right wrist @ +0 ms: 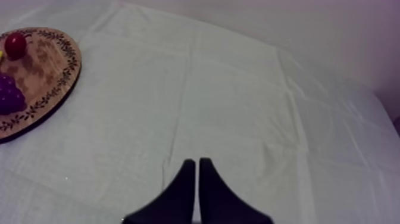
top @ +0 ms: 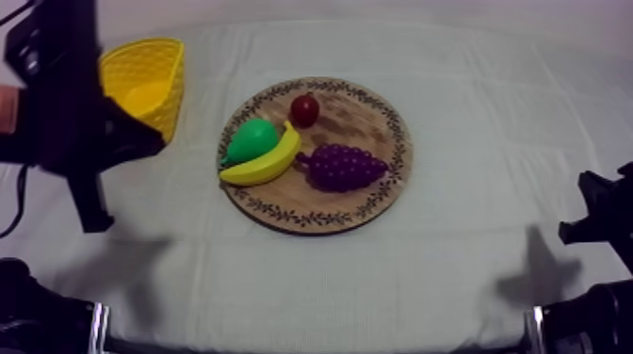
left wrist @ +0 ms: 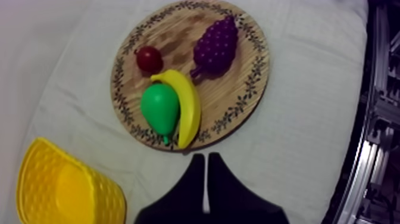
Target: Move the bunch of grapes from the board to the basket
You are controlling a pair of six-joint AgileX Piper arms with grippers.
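Purple grapes (top: 344, 167), yellow basket (top: 168, 92), perhaps latticed

Soft, even light from above falls on the grey-white cloth (top: 452, 141), bright but without hard glare. Two faint, soft-edged shadows lie on the near cloth, one left, one right. The round wooden board (top: 353, 118) throws a thin dark shadow along its near rim. The small red fruit (top: 304, 110) carries a small highlight. In the wrist views the far cloth takes a pale violet cast.
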